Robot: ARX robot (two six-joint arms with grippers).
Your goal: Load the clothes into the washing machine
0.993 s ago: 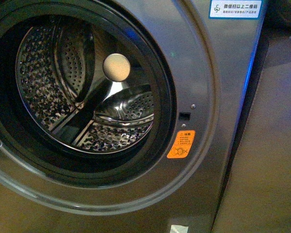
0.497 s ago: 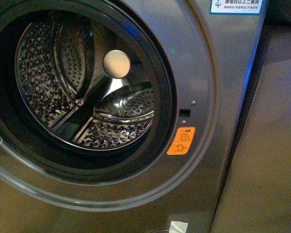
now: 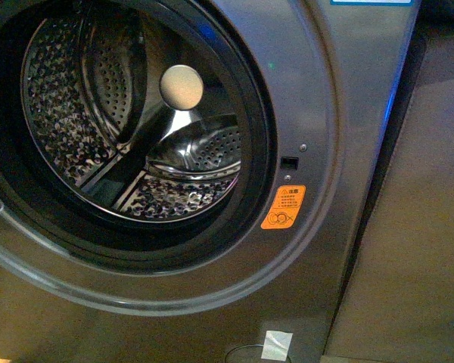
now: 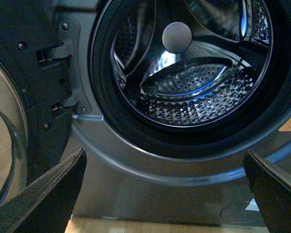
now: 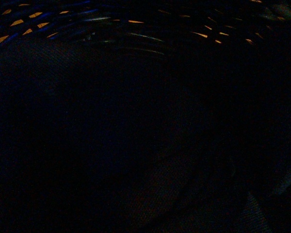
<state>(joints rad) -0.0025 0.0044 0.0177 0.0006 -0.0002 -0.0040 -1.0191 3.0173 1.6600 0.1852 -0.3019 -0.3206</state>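
**Left claw spread before the open washer**

Left claw [image 4: 164,158]: jaws spread wide, nothing between them. Only the two dark fingers [image 4: 53,194] show, cut off at the lower corners of my left wrist view. Right claw: its wrist view is dark, and the front view does not show it, so I cannot tell its state.

1. Washing machine [image 3: 318,91]: the grey front panel fills most of the front view and is cut off at the top and left. It stands directly ahead of my left claw, apart from it.
2. Door [image 4: 9,145]: swung open at the hinge [image 4: 58,77], with only part of the glass in frame.
3. Porthole rim [image 3: 253,136]: black, its left portion out of frame.
4. Drum [image 3: 60,113]: perforated steel, with a lifter rib [image 3: 204,151] and a round pale disc [image 3: 181,87] on the back wall. The lowest part is hidden behind the rim.
5. Blue light [image 3: 390,106]: a streak down the panel edge.
6. Orange sticker [image 3: 284,206]: text too small to read.
7. Label [image 3: 374,2]: only its bottom strip shows.
8. White tape patch [image 3: 276,344]: low on the panel.
9. Latch slot [image 3: 289,162]: just above the sticker.

Clothes: I cannot tell where they are from these views.
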